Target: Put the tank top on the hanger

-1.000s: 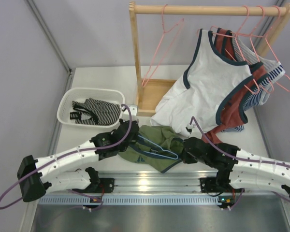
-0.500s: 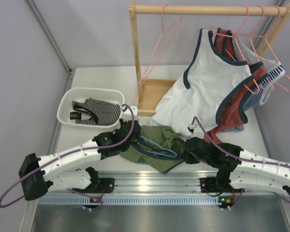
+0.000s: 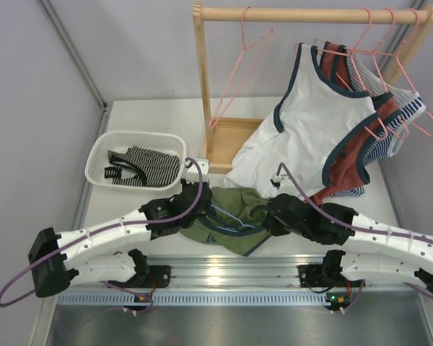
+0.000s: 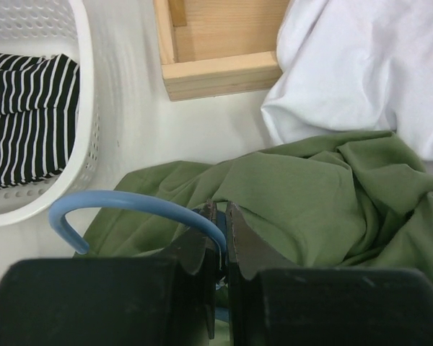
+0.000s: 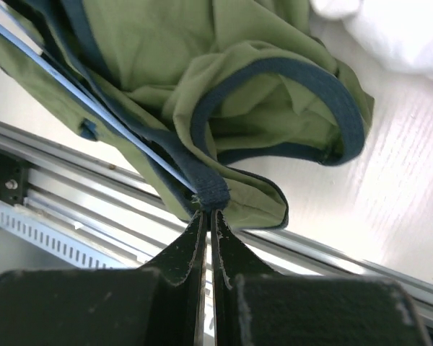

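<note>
The olive-green tank top (image 3: 227, 220) lies crumpled at the table's near edge, between the two arms. The light-blue wire hanger (image 3: 231, 218) lies across it, partly inside the cloth. My left gripper (image 3: 196, 202) is shut on the hanger (image 4: 141, 205) just below its hook, at the top's left side (image 4: 310, 194). My right gripper (image 3: 269, 218) is shut on the navy trim of a strap (image 5: 213, 193), held up off the table, with the hanger wire (image 5: 94, 108) running up to that strap. The green cloth (image 5: 173, 43) hangs from the pinch.
A white basket (image 3: 101, 151) with a striped garment (image 3: 141, 166) stands at the left. A wooden rack (image 3: 234, 137) stands behind, with pink hangers (image 3: 242, 65) and a white navy-trimmed top (image 3: 310, 122) draped to the table. A metal rail (image 3: 224, 270) runs along the near edge.
My right gripper has moved left and up with the strap, bunching the cloth over the hanger's right end. My left gripper has hardly moved and stays on the hanger.
</note>
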You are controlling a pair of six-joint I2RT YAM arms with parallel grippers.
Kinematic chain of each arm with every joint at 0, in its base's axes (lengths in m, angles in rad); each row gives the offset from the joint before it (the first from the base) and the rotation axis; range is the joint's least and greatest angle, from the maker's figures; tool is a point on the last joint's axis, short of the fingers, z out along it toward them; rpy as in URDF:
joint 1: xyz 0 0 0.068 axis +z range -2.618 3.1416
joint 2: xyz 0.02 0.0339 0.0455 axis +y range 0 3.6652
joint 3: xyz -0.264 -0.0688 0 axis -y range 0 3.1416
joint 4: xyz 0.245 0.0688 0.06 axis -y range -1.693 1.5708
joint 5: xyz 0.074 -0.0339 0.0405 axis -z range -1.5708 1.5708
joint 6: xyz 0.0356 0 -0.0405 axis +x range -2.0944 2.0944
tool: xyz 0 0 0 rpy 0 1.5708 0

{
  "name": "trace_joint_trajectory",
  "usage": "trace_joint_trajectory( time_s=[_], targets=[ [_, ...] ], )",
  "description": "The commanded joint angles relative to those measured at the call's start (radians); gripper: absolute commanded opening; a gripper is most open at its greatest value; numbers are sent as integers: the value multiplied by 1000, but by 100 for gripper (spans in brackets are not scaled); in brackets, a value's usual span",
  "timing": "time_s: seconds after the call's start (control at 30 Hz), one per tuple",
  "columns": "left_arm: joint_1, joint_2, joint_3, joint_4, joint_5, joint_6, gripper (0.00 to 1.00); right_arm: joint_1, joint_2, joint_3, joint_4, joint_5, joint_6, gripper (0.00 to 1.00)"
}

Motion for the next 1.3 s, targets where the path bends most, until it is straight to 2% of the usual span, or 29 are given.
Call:
trace_joint_trajectory(
  time_s=[0.0, 0.33, 0.7, 1.27],
  targets=[
    [-46, -4, 14, 70, -45, 21, 0, 13, 53, 106, 37, 35, -54, 0],
    [-108, 22, 66, 6, -148, -33, 0, -12, 167, 188, 101, -6, -112, 0],
    [-157, 47, 127, 6, -171, -43, 0, -26, 204, 220, 126, -11, -134, 0],
    [-177, 28, 222, -88, -215, -5, 0, -30, 124, 205, 247, -77, -208, 3]
  ],
)
